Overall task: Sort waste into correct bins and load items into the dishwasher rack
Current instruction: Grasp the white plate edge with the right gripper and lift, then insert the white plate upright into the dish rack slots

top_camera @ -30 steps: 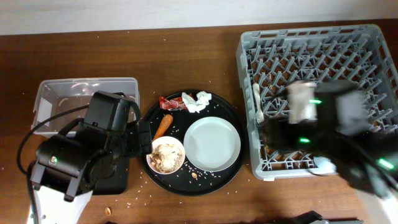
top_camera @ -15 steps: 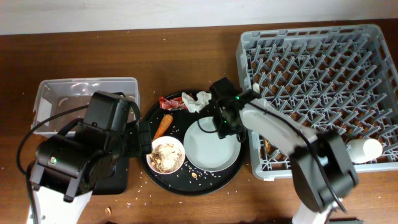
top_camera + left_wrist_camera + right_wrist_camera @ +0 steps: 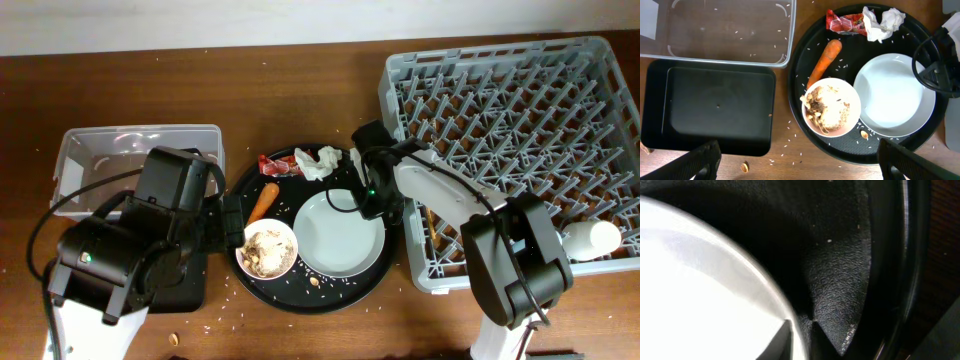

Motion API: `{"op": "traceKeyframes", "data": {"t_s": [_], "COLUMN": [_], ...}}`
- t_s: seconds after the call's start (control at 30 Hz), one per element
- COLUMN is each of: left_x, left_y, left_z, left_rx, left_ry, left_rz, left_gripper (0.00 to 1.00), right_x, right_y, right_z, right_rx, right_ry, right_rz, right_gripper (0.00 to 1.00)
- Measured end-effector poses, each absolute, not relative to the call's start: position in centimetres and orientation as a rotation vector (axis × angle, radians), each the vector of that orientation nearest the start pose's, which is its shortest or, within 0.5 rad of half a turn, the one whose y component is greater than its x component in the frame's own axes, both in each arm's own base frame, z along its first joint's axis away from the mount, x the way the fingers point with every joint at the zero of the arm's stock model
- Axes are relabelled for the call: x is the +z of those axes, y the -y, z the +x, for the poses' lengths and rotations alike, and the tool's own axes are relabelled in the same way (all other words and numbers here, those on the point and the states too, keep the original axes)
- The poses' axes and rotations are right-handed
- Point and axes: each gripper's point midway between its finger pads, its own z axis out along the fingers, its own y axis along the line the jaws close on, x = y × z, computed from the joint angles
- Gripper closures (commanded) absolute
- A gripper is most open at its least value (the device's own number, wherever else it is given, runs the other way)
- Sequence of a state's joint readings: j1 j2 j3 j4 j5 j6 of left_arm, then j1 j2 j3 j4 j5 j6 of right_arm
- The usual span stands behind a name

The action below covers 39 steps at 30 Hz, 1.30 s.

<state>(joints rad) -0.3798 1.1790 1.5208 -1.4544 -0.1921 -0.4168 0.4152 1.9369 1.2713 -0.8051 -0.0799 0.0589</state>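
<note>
Nearest, the left gripper [image 3: 799,150] hangs with its fingers [image 3: 700,160] spread wide apart above the near edge of the shallow black tray [image 3: 715,107], which lies just beside the round black tray [image 3: 890,147]. On the near left part of the round tray stands the white bowl [image 3: 857,111] with brownish food scraps [image 3: 830,107] in it. The pale plate [image 3: 892,97] lies just to its right. The right gripper [image 3: 801,331] is clamped on the plate's far right rim, one fingertip on each side. Behind the bowl the carrot stick [image 3: 824,62] lies slanted. Beyond it the red wrapper [image 3: 845,22] and the crumpled white paper [image 3: 882,22] touch at the tray's far edge. The clear tub [image 3: 730,30] stands behind the shallow tray. Farther right is the dishwasher rack [image 3: 520,110], with a white cup [image 3: 590,238] on its side at the near right edge.
</note>
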Motion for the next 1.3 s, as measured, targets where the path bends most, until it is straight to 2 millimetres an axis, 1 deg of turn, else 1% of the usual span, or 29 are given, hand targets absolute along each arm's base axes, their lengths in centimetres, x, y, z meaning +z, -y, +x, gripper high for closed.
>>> {"op": "traceKeyframes", "data": {"t_s": [0.2, 0.27, 0.33, 0.43, 0.5, 0.57, 0.63, 0.7, 0.77, 0.87, 0.9, 0.93, 0.97, 1.0, 1.03, 1.07, 1.13, 1.2, 1.3], "left_x": [27.8, 27.8, 27.8, 27.8, 27.8, 27.8, 27.8, 27.8, 27.8, 27.8, 27.8, 27.8, 27.8, 27.8, 27.8, 27.8, 27.8, 27.8, 27.8], "left_y": [5.7, 5.7, 5.7, 5.7, 5.7, 5.8, 5.8, 5.7, 5.8, 5.7, 5.7, 5.7, 5.8, 5.7, 5.7, 5.8, 5.7, 5.7, 5.7], "left_z": [23.3, 23.3, 23.2, 23.2, 23.3, 23.3, 23.3, 23.3, 23.3, 23.3, 23.3, 23.3, 23.3, 23.3, 23.3, 23.3, 23.3, 23.3, 23.3], "left_rx": [-0.004, -0.004, -0.004, -0.004, -0.004, -0.004, -0.005, -0.004, -0.005, -0.004, -0.004, -0.004, -0.004, -0.004, -0.004, -0.004, -0.004, -0.004, -0.004], "left_ry": [-2.645, -2.645, -2.645, -2.646, -2.645, -2.645, -2.645, -2.645, -2.645, -2.645, -2.645, -2.645, -2.645, -2.645, -2.645, -2.645, -2.645, -2.645, -2.645], "left_rz": [-0.108, -0.108, -0.108, -0.108, -0.108, -0.108, -0.108, -0.108, -0.108, -0.108, -0.109, -0.108, -0.108, -0.108, -0.108, -0.108, -0.108, -0.108, -0.108], "left_gripper": [0.01, 0.01, 0.01, 0.01, 0.01, 0.01, 0.01, 0.01, 0.01, 0.01, 0.01, 0.01, 0.01, 0.01, 0.01, 0.01, 0.01, 0.01, 0.01], "right_x": [1.1, 1.7, 2.7, 5.4, 7.7, 10.7, 13.4, 16.4, 18.9, 22.2, 25.1, 25.7, 26.4, 27.1, 27.6, 28.0, 28.7, 29.2, 29.7], "right_y": [-16.2, -15.9, -15.6, -15.3, -15.1, -14.6, -14.3, -14.2, -13.3, -10.5, -7.4, -6.3, -4.5, -1.4, 0.8, 2.8, 6.0, 8.3, 10.2], "right_z": [32.9, 33.0, 33.6, 35.3, 36.4, 37.7, 38.4, 39.0, 39.2, 39.7, 40.5, 40.6, 40.7, 40.9, 41.1, 41.3, 41.4, 41.4, 41.4], "right_rx": [0.178, 0.173, 0.158, 0.098, 0.054, -0.003, -0.032, -0.042, -0.103, -0.299, -0.464, -0.516, -0.582, -0.683, -0.741, -0.780, -0.854, -0.901, -0.932], "right_ry": [-3.019, -3.034, -3.031, -3.001, -2.974, -2.940, -2.914, -2.876, -2.848, -2.765, -2.661, -2.639, -2.614, -2.583, -2.561, -2.535, -2.487, -2.452, -2.417], "right_rz": [-0.554, -0.544, -0.530, -0.515, -0.504, -0.468, -0.430, -0.396, -0.338, -0.248, -0.146, -0.109, -0.055, 0.040, 0.113, 0.181, 0.290, 0.366, 0.433], "right_gripper": [0.96, 0.96, 0.96, 0.96, 0.96, 0.96, 0.96, 0.96, 0.96, 0.96, 0.96, 0.96, 0.96, 0.96, 0.96, 0.96, 0.96, 0.96, 0.96]}}
